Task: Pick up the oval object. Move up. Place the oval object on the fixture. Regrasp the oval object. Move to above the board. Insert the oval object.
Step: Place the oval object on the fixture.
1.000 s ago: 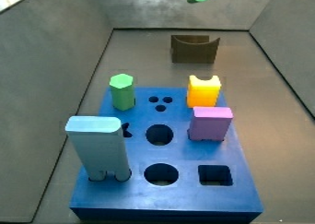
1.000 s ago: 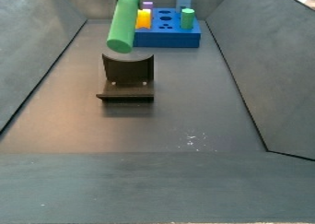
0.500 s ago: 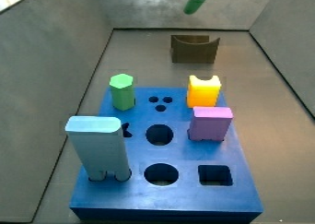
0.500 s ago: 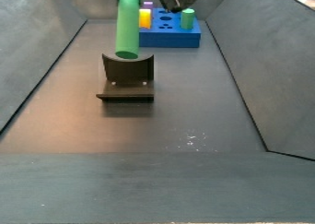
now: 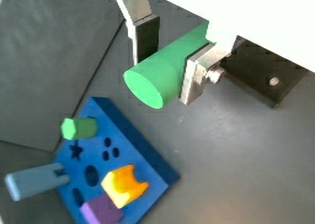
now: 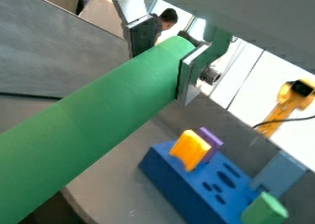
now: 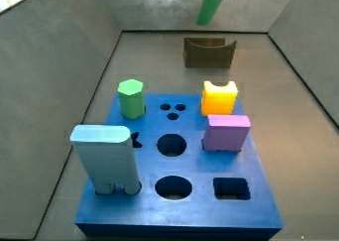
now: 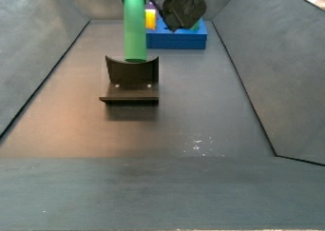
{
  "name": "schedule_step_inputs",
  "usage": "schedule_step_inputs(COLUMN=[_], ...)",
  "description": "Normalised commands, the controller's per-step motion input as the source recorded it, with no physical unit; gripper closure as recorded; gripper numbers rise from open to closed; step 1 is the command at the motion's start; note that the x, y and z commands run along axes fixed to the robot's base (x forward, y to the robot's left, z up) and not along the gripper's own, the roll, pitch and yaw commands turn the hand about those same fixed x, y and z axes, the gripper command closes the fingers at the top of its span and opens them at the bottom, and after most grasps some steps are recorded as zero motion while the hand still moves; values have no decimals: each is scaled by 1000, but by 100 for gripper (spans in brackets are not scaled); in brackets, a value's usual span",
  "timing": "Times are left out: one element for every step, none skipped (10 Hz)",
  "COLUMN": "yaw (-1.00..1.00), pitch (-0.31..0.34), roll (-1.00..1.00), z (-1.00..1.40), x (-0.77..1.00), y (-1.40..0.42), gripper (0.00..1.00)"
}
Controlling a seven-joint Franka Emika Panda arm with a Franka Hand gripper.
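Pincer point(image 5: 170, 51) is clamped on the oval object point(image 8: 132, 26), holding it tilted right over the fixture point(image 8: 131, 75).

floor point(image 8: 165, 130): dark grey, matte, faint pale specks
walls point(image 8: 273, 54): grey panels sloping outward on each side
back wall point(image 7: 166, 7): grey, mottled
light: soft, even

Green oval object point(image 8: 131, 24), blue board point(image 7: 179, 176), dark fixture point(image 8: 131, 80), silver hand point(image 5: 170, 54).
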Motion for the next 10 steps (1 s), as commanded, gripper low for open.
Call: schedule_step_inputs(yaw=[-202,-106,-102,-116,-116,-107,-102,-83,-67,-50], pitch=[67,103,77,45,25,-10,-25,-53,-72,-84], roll=[-304,-148,-127,-126,-118,-111,-107,-101,-98,-91], z=[-15,-1000,-1000,-1000,-1000,-1000,-943,-705,-537,-374], x=[84,95,91,117,121,125,123,103,86,72], y=[38,125,126,117,111,108,97,65,48,37], gripper=[100,100,100,100,100,100,100,100,100,100])
